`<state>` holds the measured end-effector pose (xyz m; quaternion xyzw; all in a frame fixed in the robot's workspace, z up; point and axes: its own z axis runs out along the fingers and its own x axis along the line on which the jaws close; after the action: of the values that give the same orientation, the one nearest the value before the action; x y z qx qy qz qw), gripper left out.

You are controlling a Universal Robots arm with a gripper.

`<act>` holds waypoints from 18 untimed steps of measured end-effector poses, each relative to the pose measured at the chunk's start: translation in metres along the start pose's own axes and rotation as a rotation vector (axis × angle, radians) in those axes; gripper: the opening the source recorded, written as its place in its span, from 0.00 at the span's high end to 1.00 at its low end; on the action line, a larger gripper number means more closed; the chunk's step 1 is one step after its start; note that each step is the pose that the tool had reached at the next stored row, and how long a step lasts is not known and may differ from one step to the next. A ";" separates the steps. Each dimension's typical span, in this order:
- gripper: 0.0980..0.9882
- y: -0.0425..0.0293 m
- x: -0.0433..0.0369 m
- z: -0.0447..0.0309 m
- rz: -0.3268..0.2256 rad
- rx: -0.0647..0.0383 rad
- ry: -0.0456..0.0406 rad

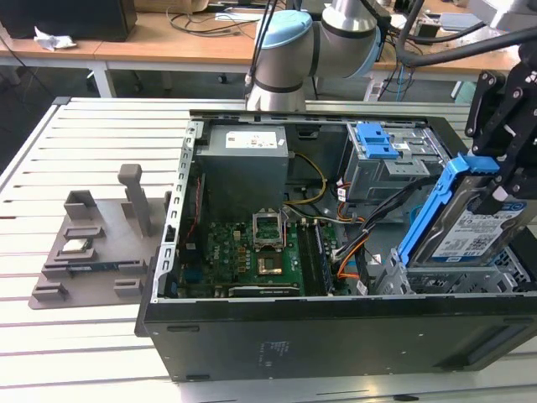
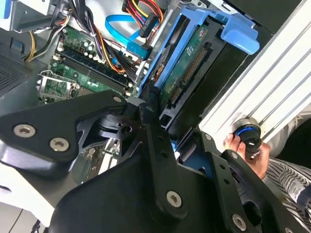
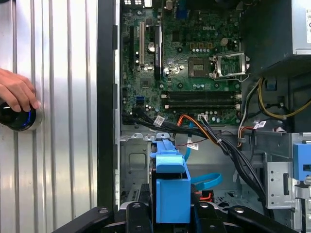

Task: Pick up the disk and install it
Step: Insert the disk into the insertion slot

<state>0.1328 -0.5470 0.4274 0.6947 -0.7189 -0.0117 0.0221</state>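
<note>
The disk [image 1: 468, 233], silver-grey with a blue-and-white label and a bright blue frame, stands tilted on edge at the exterior view's right, over the metal drive bay [image 1: 394, 273] in the open computer case. My black gripper [image 1: 502, 186] is shut on the disk's upper part. In the second wrist view the disk [image 2: 187, 60] shows its green circuit side between my gripper's [image 2: 176, 132] black fingers [image 2: 151, 127]. The first wrist view has the blue frame of the disk [image 3: 171, 177] held in the gripper [image 3: 172, 216], above the case floor.
The case [image 1: 336, 336] holds a green motherboard [image 1: 256, 256], a grey power supply [image 1: 245, 164], loose cables [image 1: 348, 252] and a blue latch on a metal cage [image 1: 377, 143]. A grey fixture [image 1: 96, 248] lies on the slatted table. A hand [image 3: 17, 92] rests on a black knob [image 3: 17, 119].
</note>
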 end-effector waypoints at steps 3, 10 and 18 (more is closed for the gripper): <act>0.70 -0.0002 -0.0001 0.0034 0.000 0.000 0.0000; 0.70 -0.0004 -0.0002 0.0089 0.000 0.000 0.0001; 0.70 -0.0007 -0.0002 0.0140 0.000 0.000 0.0000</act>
<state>0.1328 -0.5469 0.4134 0.6947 -0.7189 -0.0117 0.0221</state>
